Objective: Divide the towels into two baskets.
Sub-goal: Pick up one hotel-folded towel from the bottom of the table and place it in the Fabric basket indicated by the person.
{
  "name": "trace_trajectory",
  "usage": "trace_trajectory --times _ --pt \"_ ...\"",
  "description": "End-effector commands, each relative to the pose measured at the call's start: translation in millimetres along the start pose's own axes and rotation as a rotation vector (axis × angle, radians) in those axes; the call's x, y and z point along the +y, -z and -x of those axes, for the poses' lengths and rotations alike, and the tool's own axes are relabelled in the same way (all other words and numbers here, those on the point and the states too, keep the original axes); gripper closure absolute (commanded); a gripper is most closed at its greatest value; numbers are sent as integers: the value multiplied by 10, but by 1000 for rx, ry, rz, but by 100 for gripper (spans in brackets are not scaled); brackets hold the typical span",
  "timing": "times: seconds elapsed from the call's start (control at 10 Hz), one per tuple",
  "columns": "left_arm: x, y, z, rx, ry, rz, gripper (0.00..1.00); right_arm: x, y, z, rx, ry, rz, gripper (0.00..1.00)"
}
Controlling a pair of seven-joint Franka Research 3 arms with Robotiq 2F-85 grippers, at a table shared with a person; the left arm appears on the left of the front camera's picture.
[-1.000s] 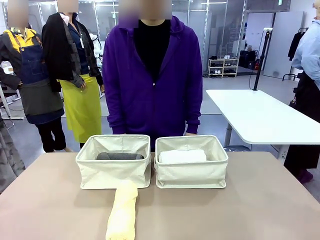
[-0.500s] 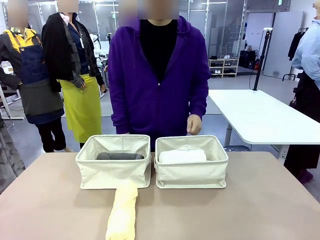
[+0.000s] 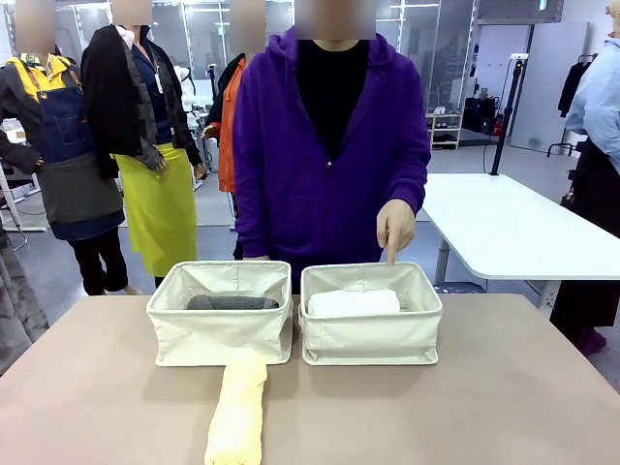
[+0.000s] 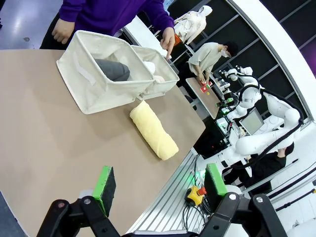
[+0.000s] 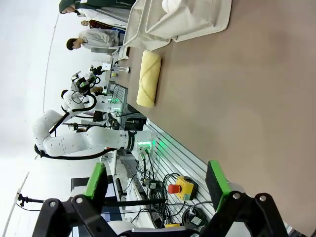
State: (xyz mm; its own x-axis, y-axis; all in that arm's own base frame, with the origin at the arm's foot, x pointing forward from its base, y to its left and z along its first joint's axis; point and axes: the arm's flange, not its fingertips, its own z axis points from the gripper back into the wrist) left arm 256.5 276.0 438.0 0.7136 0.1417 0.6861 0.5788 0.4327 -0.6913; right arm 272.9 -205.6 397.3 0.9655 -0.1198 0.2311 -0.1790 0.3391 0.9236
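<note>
Yellow towel [image 3: 237,412] against left basket [image 3: 221,339]

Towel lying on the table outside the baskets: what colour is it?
Pale yellow; the towel shows best in the wrist views.

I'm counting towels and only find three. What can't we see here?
Yellow towel: front view, near end cut off by the bottom edge.
Grey towel: front view, wall of the left basket hides its lower part.
White towel: front view, wall of the right basket hides anything beneath it.
</note>
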Motion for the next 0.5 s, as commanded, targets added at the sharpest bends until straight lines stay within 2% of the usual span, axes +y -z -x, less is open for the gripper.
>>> trace_trajectory --times 0.0,0.4 --pt "-45 -27 -8 -14 -2 7 8 22 -3 0 -3 -25 -11 0" --pt "-45 -27 -8 -14 -2 7 8 22 -3 0 -3 -25 -11 0"
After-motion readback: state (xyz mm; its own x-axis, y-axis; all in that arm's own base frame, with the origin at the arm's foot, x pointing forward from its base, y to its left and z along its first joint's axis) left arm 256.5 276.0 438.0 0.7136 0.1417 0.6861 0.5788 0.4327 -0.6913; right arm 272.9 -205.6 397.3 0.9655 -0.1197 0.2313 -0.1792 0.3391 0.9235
